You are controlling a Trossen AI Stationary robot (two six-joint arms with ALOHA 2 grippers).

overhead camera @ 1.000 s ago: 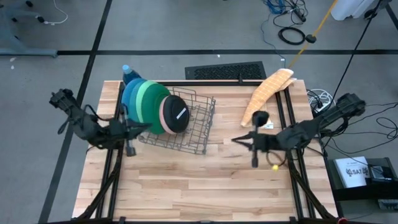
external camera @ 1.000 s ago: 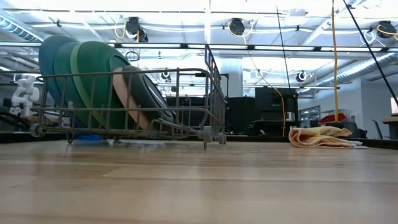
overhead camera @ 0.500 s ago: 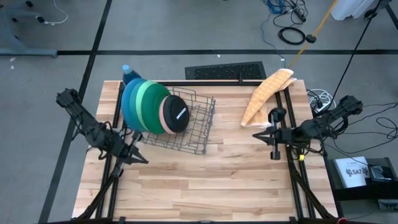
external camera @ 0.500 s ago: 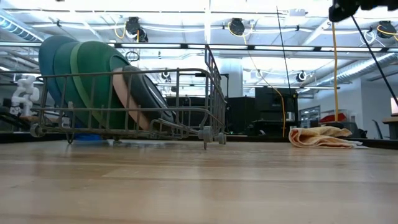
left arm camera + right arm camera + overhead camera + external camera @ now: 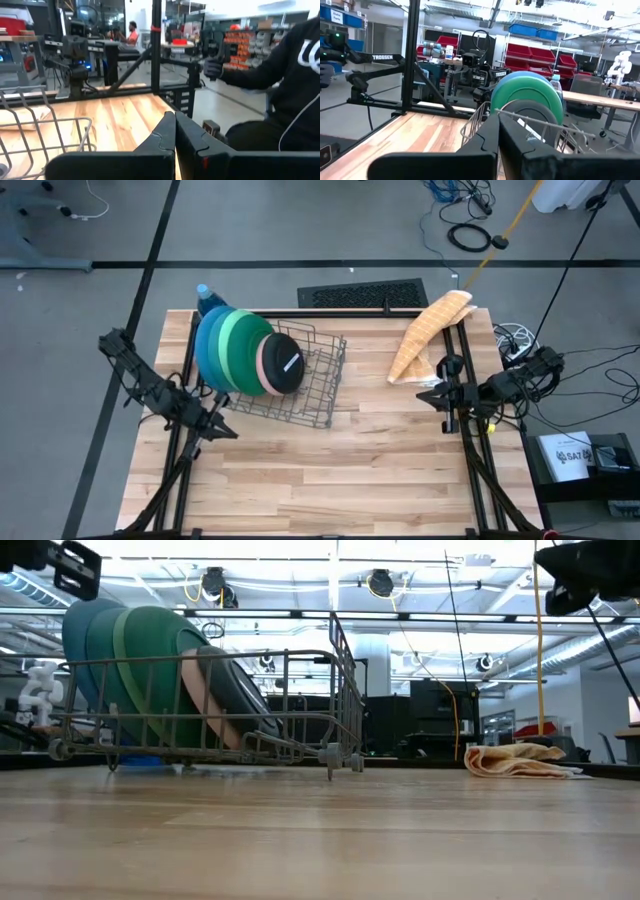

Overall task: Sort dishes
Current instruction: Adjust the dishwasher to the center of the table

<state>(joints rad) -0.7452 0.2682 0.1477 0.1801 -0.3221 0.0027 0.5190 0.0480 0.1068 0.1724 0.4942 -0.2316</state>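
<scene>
Wooden worktop (image 5: 330, 470) on a grey workshop floor, both arms parked at its edges.
Plates (image 5: 240, 352) stand on edge, stacked in the wire dish rack (image 5: 305, 385); left gripper (image 5: 222, 429) and right gripper (image 5: 425, 394) closed, empty.

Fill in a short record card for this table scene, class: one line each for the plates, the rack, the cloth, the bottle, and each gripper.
plates: five plates stand on edge in the rack, blue, teal, green, pink, black
rack: wire rack on the table's far left part
cloth: yellow cloth lies at the far right
bottle: blue bottle behind the plates
left gripper: left gripper shut, empty, near the rack
right gripper: right gripper shut, empty, beside the cloth
</scene>
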